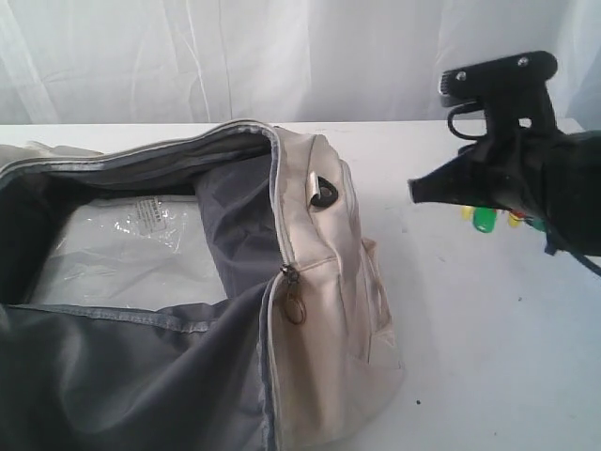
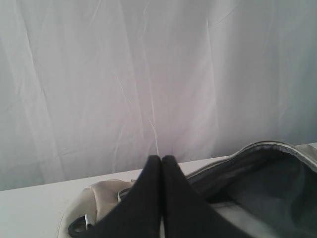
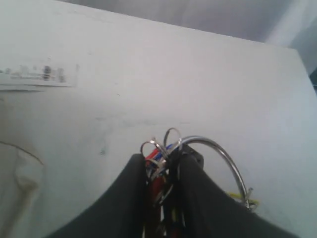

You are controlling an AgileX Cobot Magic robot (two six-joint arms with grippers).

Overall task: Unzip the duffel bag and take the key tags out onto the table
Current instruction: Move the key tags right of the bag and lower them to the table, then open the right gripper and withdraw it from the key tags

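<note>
The cream-beige duffel bag (image 1: 319,310) lies on the white table (image 1: 470,338) with its zipper undone and its grey lining (image 1: 122,376) spread wide. My right gripper (image 3: 163,163) is shut on the key tags (image 3: 159,176); red, blue and yellow tags and a big metal ring (image 3: 223,153) poke out between its fingers, above bare tabletop (image 3: 148,74). In the exterior view that gripper (image 1: 427,191) hangs right of the bag, with green and yellow key tags (image 1: 484,218) showing under it. My left gripper (image 2: 162,161) is shut and empty, off to the side of the duffel bag.
A clear plastic sheet with a printed label (image 1: 122,249) lies inside the bag. A dark zipper pull with a ring (image 1: 293,299) hangs at the bag's near corner. A white curtain (image 1: 235,56) closes off the back. A printed paper strip (image 3: 39,74) lies on the table.
</note>
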